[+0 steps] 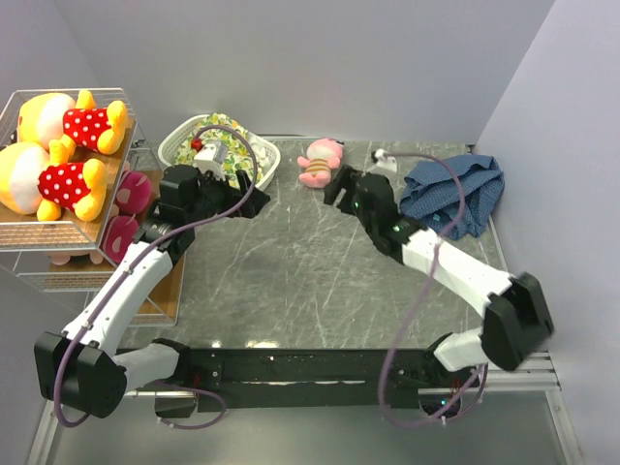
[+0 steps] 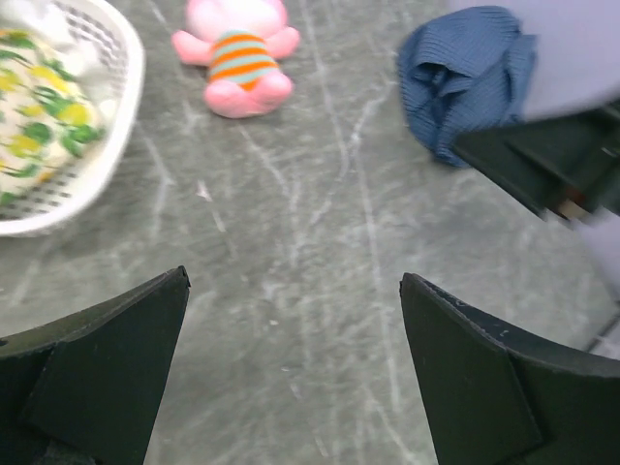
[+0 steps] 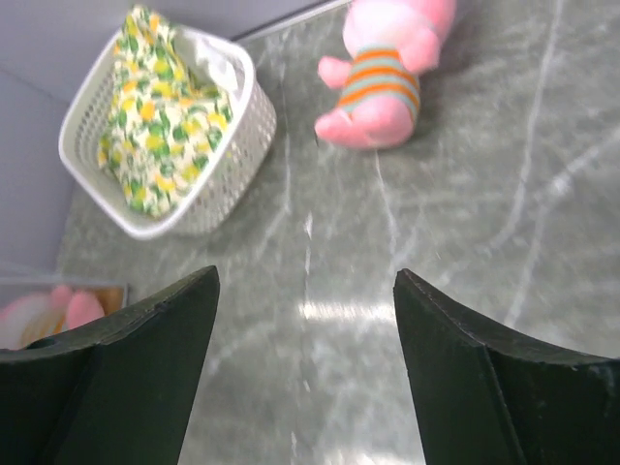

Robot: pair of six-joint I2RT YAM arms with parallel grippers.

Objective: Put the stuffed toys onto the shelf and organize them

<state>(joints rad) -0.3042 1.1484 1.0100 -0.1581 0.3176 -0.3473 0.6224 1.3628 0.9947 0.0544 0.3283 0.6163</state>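
Pink toy (image 3: 383, 77) is looking soft, light; its striped belly is offering the pinch; right gripper (image 3: 305, 276) and left gripper (image 2: 295, 281) are gaping, empty

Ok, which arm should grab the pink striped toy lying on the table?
Right, probably. The right gripper sits open just beside the pink striped toy. The left gripper, also open, is farther off by the white basket, though nearer the shelf.

- The grey marbled counter (image 1: 310, 262) carries a white basket (image 1: 167, 145) at the back left, a pink striped toy (image 1: 322, 162) near it, and a crumpled blue checked cloth (image 1: 465, 194) at the back right.
- The shelf (image 1: 39, 231) stands at the left, with two yellow bears (image 1: 53, 121) on its top board and pink toys (image 1: 126, 208) on the lower one.
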